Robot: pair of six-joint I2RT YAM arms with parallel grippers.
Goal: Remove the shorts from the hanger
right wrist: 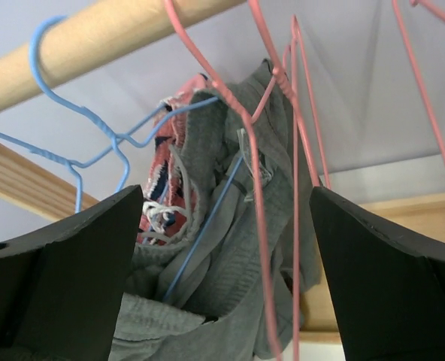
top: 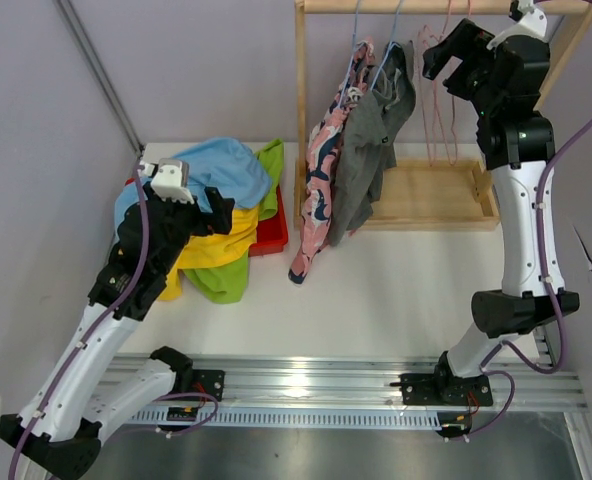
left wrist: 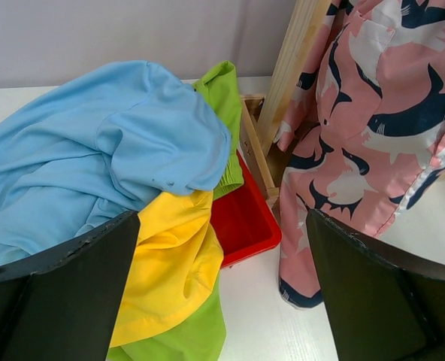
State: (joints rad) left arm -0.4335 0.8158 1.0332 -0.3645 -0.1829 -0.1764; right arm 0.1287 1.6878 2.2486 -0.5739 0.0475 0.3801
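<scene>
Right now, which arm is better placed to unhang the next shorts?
The right arm: its open jaws are at the rail, beside the dark grey shorts; the left arm hangs over the pile.

Nothing readable is showing in any view: no text, label, brand, number or sign. The pink cloth shorts (left wrist: 392, 71) at the right of the left wrist view are carrying only a navy-and-white shark pattern.
</scene>
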